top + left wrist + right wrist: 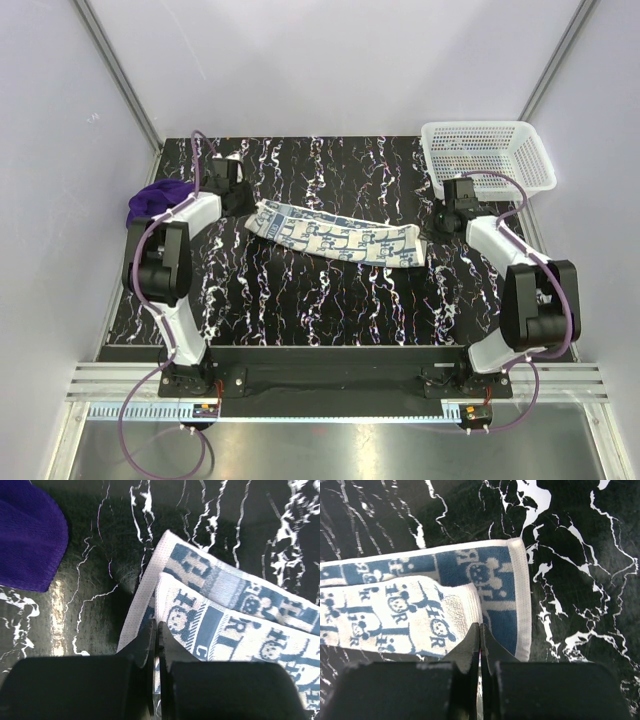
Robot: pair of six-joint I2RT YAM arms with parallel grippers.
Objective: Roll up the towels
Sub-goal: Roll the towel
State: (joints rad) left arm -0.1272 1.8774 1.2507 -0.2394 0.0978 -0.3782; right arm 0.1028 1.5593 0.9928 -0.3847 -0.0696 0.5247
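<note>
- We are pinching the white, blue-printed cloth towel [335, 238] at both ends, with the left claw [156, 630] and right claw [480, 632] each clamped on an edge.
- Its long axis is stretching straight from claw to claw.

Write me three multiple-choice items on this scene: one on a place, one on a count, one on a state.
1. Where on the table does the purple towel lie?
A. In the middle
B. At the far left edge, beside the left arm
C. At the near right corner

2. How many towels are in view?
A. Two
B. One
C. Four

3. How does the patterned towel lie?
A. Rolled tight
B. Crumpled in a heap
C. Folded into a long flat strip

Key:
1 B: the purple heap sits against the left arm at the table's edge.
2 A: one is purple and one is patterned.
3 C: it stretches flat between the left gripper and the right gripper, each shut on an end.
</note>
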